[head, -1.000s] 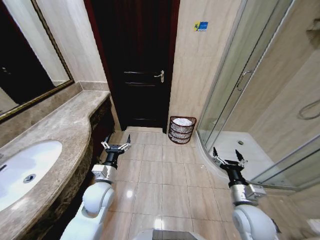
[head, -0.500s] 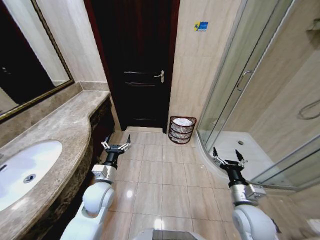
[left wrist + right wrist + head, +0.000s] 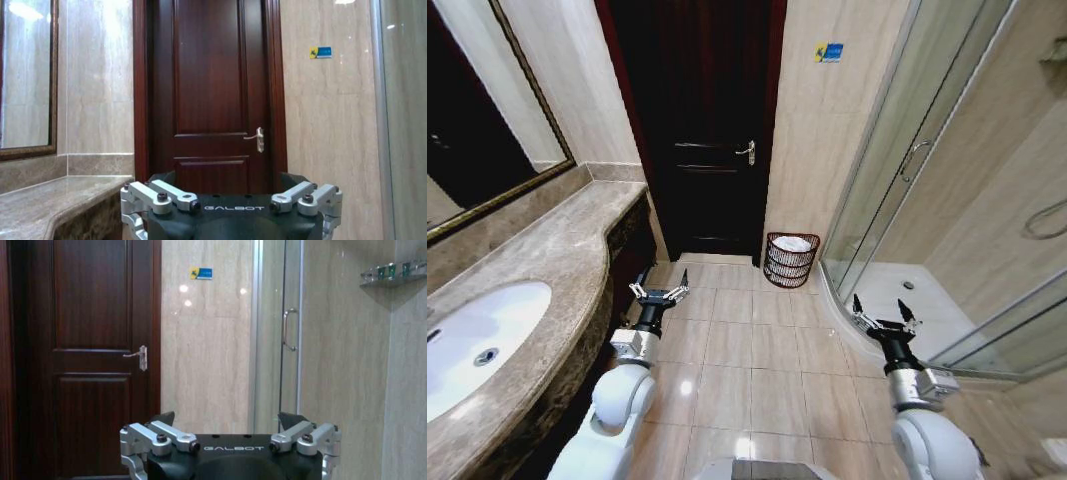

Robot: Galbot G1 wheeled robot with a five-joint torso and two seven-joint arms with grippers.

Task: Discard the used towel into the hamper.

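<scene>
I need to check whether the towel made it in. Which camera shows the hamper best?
The head view: the hamper stands on the floor against the wall between the dark door and the shower glass, with something white inside. Both wrist views look at the door and wall above it.

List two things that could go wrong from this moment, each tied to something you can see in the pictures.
1. The hamper stands across the floor by the wall, with something white, likely a towel, already in it. Both pincers, left and right, are open and hold nothing, so reaching for it could pull the cloth back out.
2. The glass shower door stands beside the hamper; driving closer, the right arm might knock it.
</scene>
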